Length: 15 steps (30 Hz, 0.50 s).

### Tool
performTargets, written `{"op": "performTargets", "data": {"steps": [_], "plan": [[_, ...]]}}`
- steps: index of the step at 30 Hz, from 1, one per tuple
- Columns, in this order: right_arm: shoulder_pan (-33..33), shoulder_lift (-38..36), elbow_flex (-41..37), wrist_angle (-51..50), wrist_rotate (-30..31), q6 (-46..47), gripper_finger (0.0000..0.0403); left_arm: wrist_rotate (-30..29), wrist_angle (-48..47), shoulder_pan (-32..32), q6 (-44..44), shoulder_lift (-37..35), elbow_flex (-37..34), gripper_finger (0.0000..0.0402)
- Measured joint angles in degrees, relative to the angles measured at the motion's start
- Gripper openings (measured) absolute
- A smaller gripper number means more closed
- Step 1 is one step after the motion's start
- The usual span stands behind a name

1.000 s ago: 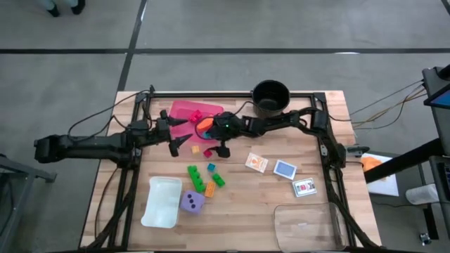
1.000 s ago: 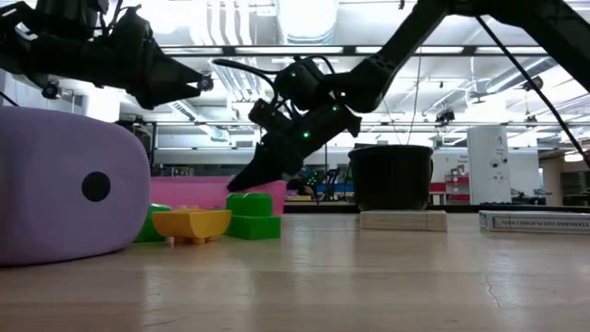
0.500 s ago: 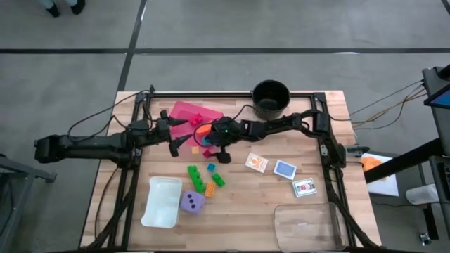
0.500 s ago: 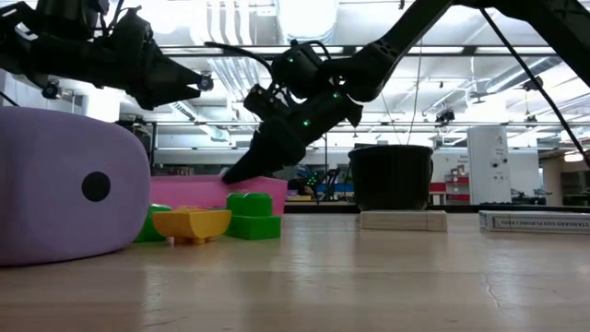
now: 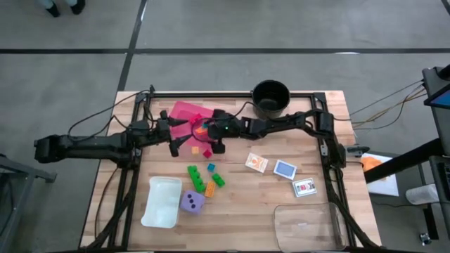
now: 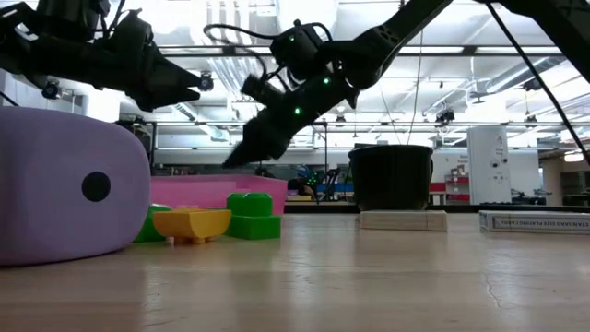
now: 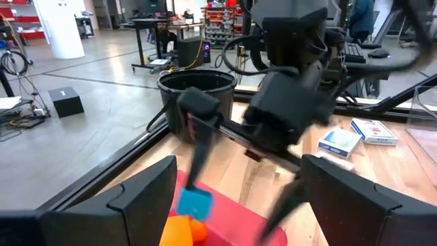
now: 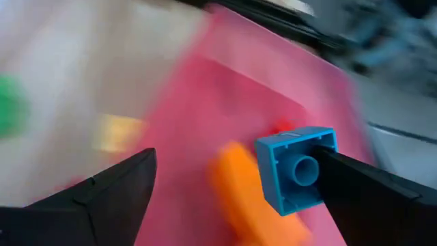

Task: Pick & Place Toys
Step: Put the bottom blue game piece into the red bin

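Pink tray [image 5: 184,111]: you have it under the right gripper [image 5: 211,140]; bare wood lies off to one side. Right fingers spread wide, a blue brick [image 8: 298,169] touching one pad [image 8: 362,184], orange brick [image 8: 239,188] just below. Left gripper [image 5: 184,138]: wide, empty, alongside.

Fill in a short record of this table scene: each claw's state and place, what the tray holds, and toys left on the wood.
Right claw: open, above the pink tray
Blue brick: at one finger of that claw, over the tray
Left claw: open, raised beside the tray
In tray: orange brick
On wood: purple die, three cards
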Motion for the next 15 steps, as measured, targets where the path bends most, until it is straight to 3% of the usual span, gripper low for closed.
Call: {"op": "performTargets", "data": {"steps": [2,4,8,15], "plan": [[0.2,0.2,-0.1,-0.4,7.6,-1.4,0.0382,-0.1,-0.3,0.0,-0.5,0.0,0.0,0.0316],[0.2,0.2,-0.1,-0.3,11.1,-2.3,0.0381,-0.8,-0.7,0.0,-1.7,0.1,0.0,0.0316],[0.3,-0.1,0.7,0.5,9.3,-2.0,0.0381,-3.7,-3.1,0.0,-3.1,2.2,0.3,0.0316],[0.4,0.1,2.8,1.1,4.7,0.0,0.0381,-7.9,-0.6,0.0,-4.5,11.8,2.1,0.0315]]}}
